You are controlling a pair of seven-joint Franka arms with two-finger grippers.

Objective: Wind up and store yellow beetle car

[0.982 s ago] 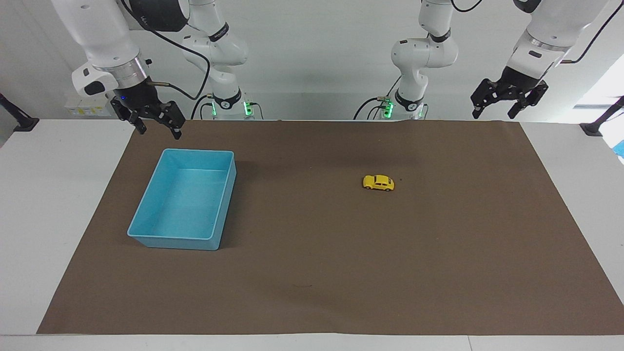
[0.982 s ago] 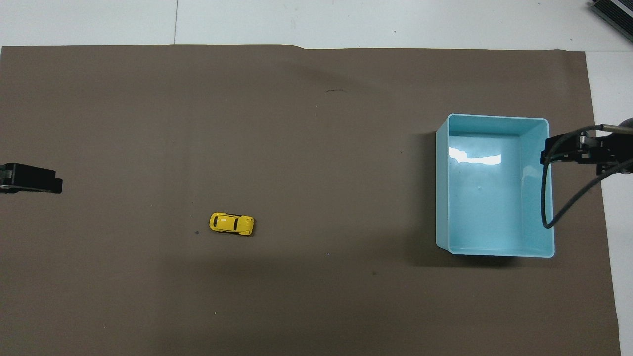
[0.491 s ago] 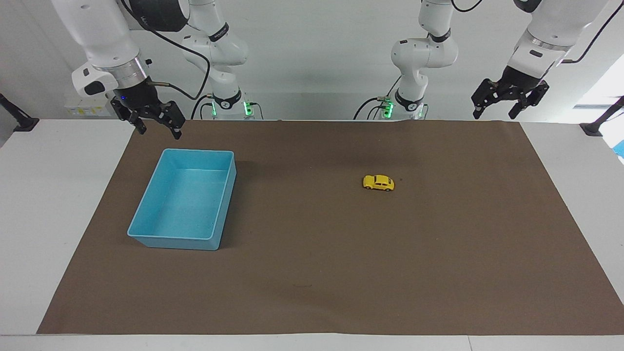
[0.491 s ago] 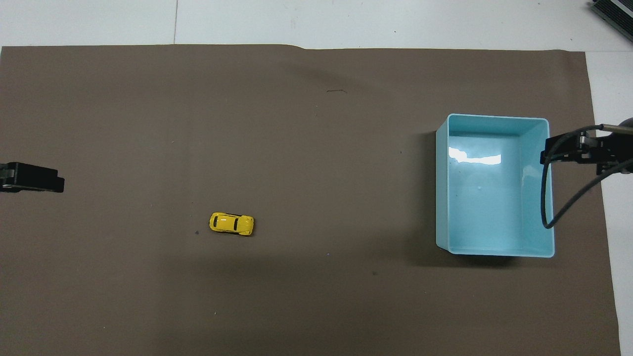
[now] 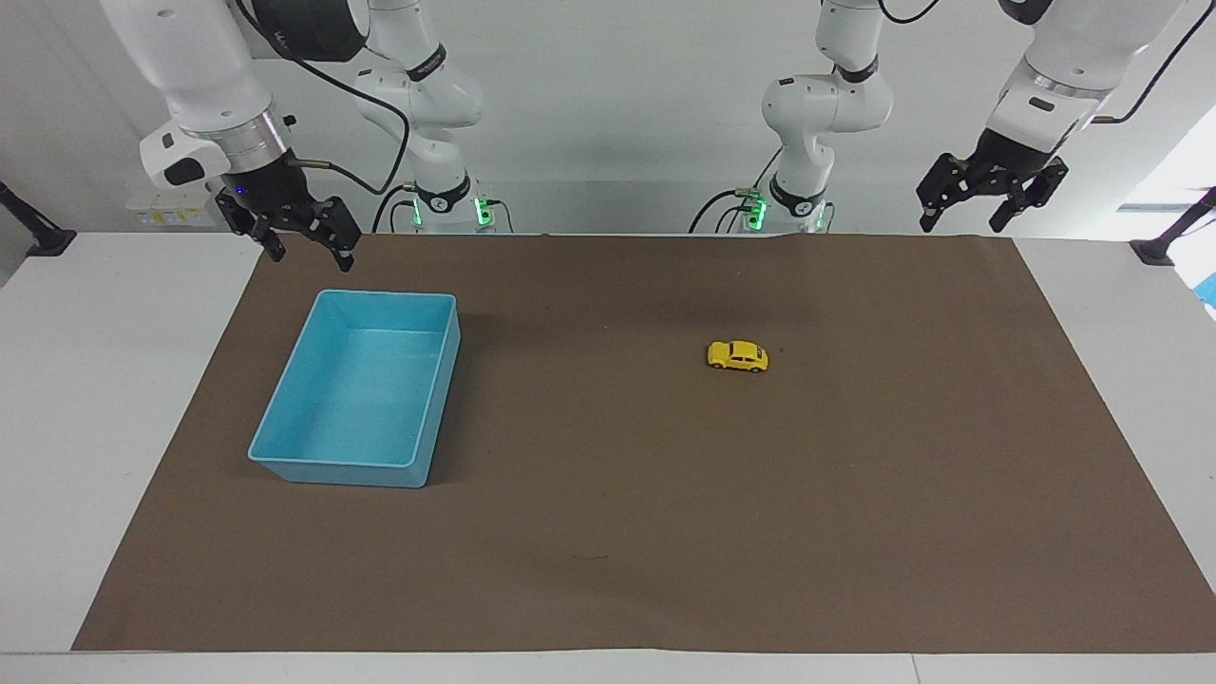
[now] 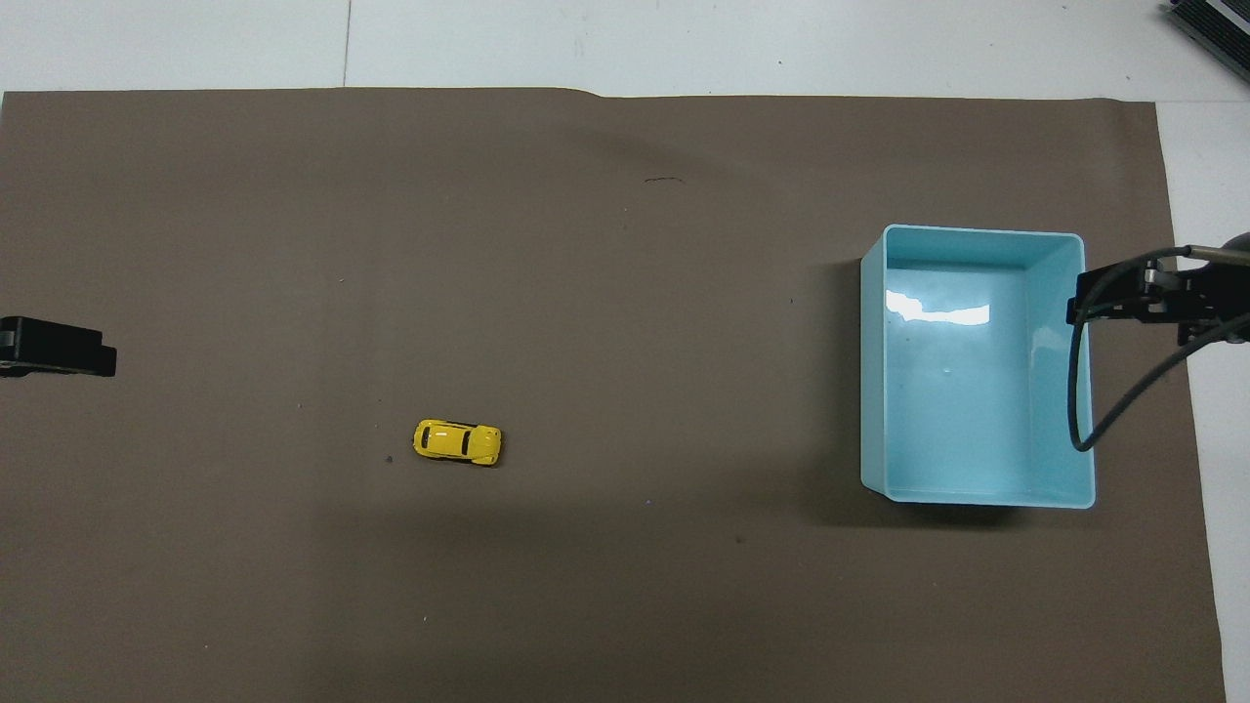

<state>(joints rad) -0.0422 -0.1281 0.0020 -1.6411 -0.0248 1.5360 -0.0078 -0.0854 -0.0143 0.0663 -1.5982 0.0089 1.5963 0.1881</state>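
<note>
Rounded glossy yellow beetle car (image 5: 737, 356) sits on the matte brown mat (image 5: 608, 532), well apart from the smooth rectangular blue bin (image 5: 285, 432), while left gripper (image 5: 961, 212) and right gripper (image 5: 312, 253) hang open-jawed and empty.

Two white, round-jointed robot arms with black two-finger grippers.
Each arm's white links meet at black joint rings; green lights glow at both bases. The right gripper (image 5: 302, 239) hangs under a bright metal wrist collar with a small blue light, and a black cable loops up from it. The left gripper (image 5: 988, 198) is built of black angular links, with a thin black cable trailing from its arm.
</note>
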